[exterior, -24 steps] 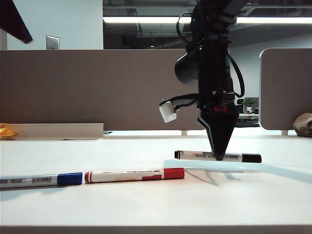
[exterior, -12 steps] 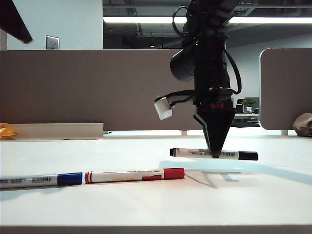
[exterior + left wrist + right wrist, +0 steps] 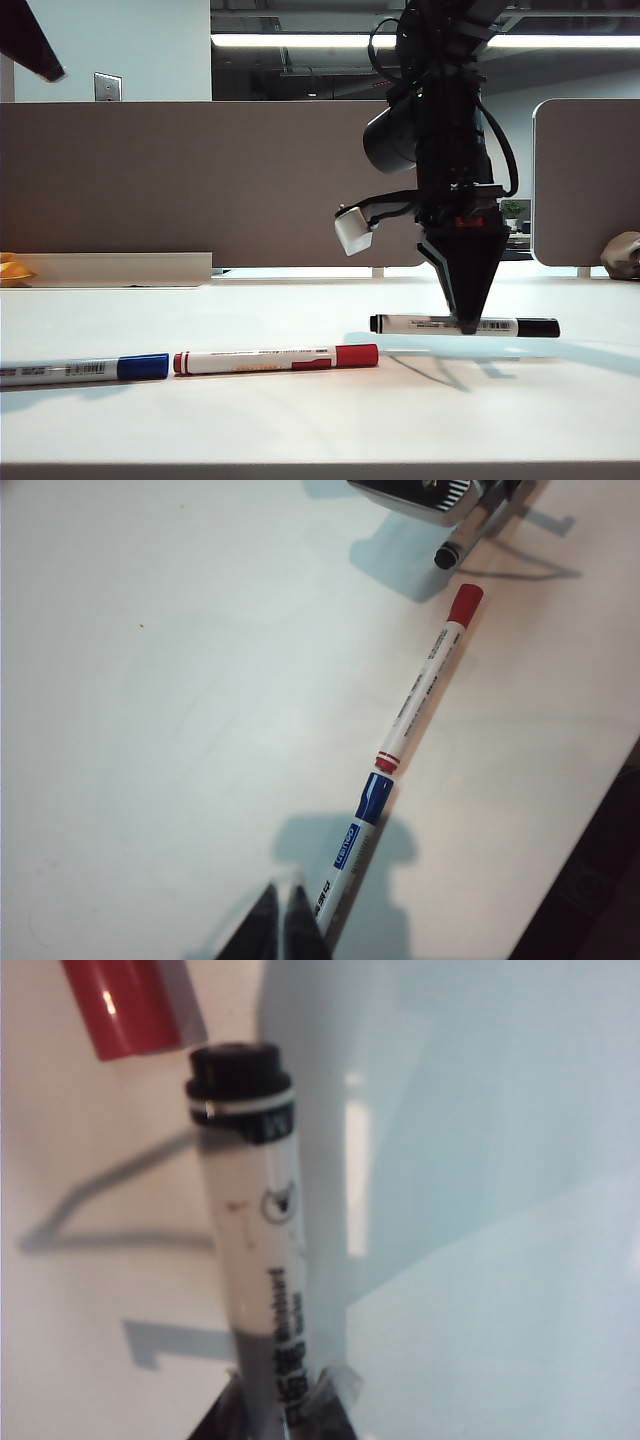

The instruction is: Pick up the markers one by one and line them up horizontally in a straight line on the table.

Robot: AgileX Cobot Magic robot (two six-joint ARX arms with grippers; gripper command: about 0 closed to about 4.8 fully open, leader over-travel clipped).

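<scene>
Smooth, faintly glossy white table point(image 3: 300, 420), shiny plastic markers point(image 3: 275, 359), matt fabric-like divider panels point(image 3: 180, 180)

A long grey-brown upright divider panel point(image 3: 190, 180) is seen way behind the jaws, with a second rounded grey panel point(image 3: 585, 180) off to the right. A white wall plate point(image 3: 108, 87) is mounted higher up, and a small potted plant point(image 3: 512, 213) sits far back.

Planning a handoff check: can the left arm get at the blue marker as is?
Probably yes. The left gripper, shut, hangs well above the blue marker; no marker touches the gripper.
</scene>
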